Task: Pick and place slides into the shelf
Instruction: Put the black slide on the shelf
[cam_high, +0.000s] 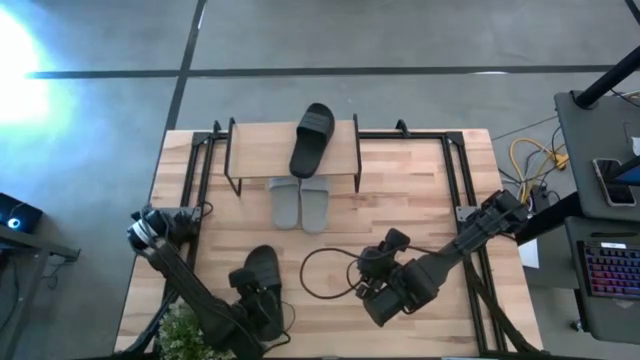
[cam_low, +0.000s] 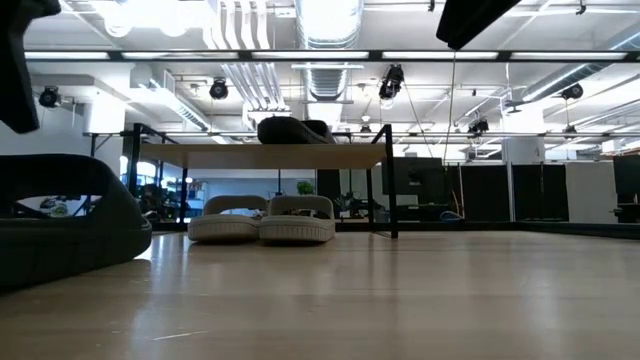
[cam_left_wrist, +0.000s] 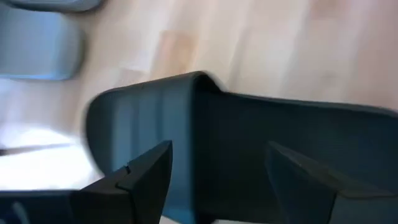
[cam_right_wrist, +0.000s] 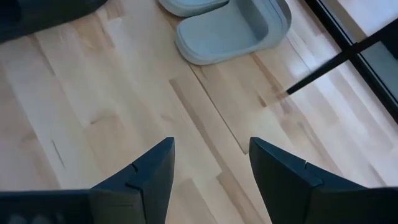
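Black slide (cam_high: 312, 138) lying on the shelf (cam_high: 250, 150) top; grey pair (cam_high: 300, 203) beneath it. Second black slide (cam_high: 260, 272) on the table (cam_high: 420, 200), left gripper (cam_left_wrist: 211, 180) spread over it. Right gripper (cam_right_wrist: 211, 174) released above bare wood

One black slide (cam_low: 290, 130) tops the shelf (cam_low: 262, 155); grey slides (cam_low: 262, 220) beneath.

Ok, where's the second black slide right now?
In the high view the loose black slide lies on the table's near left part, under the open left gripper, well short of the shelf.
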